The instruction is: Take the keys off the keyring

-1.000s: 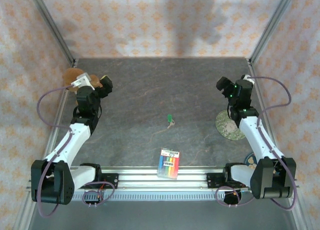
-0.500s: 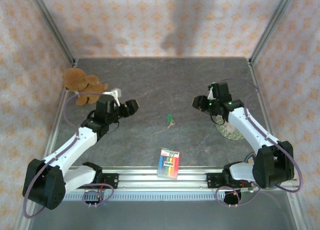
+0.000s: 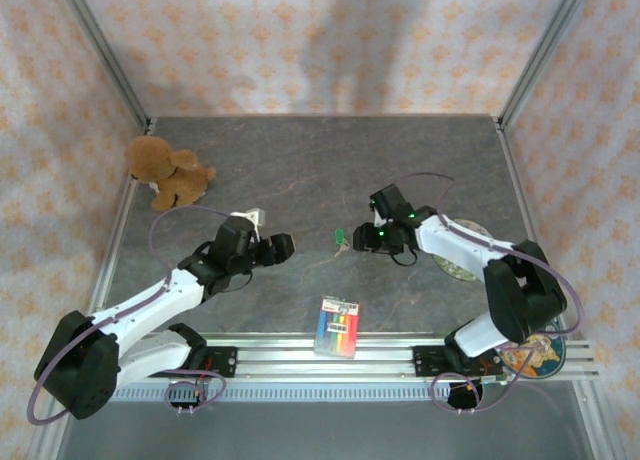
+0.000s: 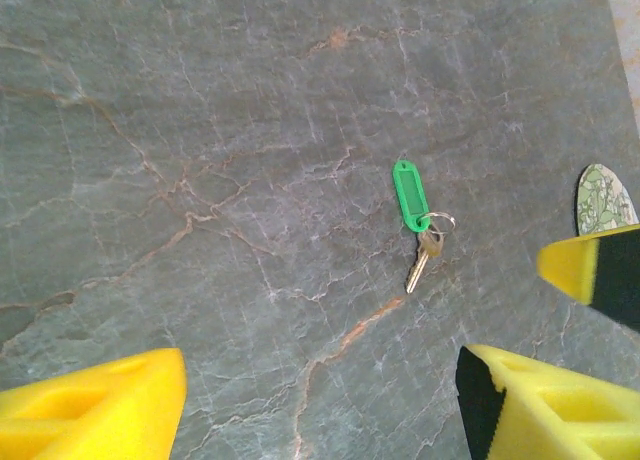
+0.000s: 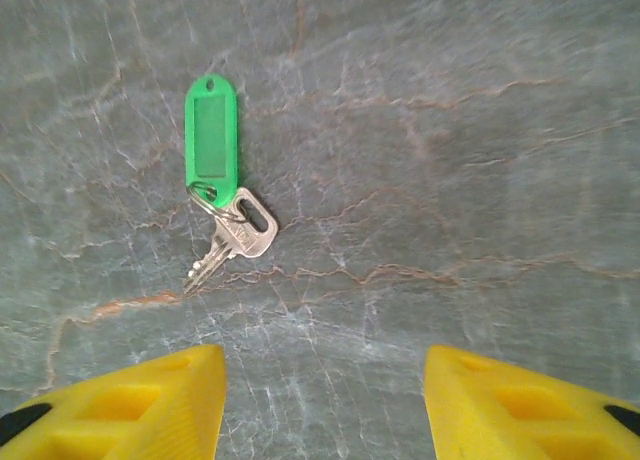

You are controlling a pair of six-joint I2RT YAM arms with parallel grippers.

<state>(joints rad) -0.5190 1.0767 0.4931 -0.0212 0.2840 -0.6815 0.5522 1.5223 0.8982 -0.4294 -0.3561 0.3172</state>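
Top external view: the dark stone-patterned bench (image 3: 300,170) spans the enclosure. Both arms reach in from the near edge toward its middle, which looks to me like a two-sided approach.

The left arm (image 3: 150,305) lies low, with the left gripper (image 3: 275,248) well short of the target. Its jaws are wide apart with nothing between them. The right arm (image 3: 470,245) bends in from the right, and the right gripper (image 3: 372,238) sits just beside the target, partly open and empty.

A brown teddy (image 3: 170,172) sits at the far left, well apart. A rainbow-striped pack (image 3: 338,326) lies near the front rail. A patterned disc (image 3: 460,265) is mostly hidden under the right arm, so its design is hard to make out.

The keys (image 3: 342,242) lie flat near the bench's centre, between the two grippers and untouched. From above they are only a green-and-pale speck.

In the right wrist view the bundle lies just ahead of the right gripper's open jaws. It has a green head (image 5: 211,140) that looks like a plastic tag, and a pale metal key (image 5: 235,240). Both are threaded on the thin keyring (image 5: 215,205). I can't tell whether a second blade hides beneath the key. Nothing has come off the ring yet.
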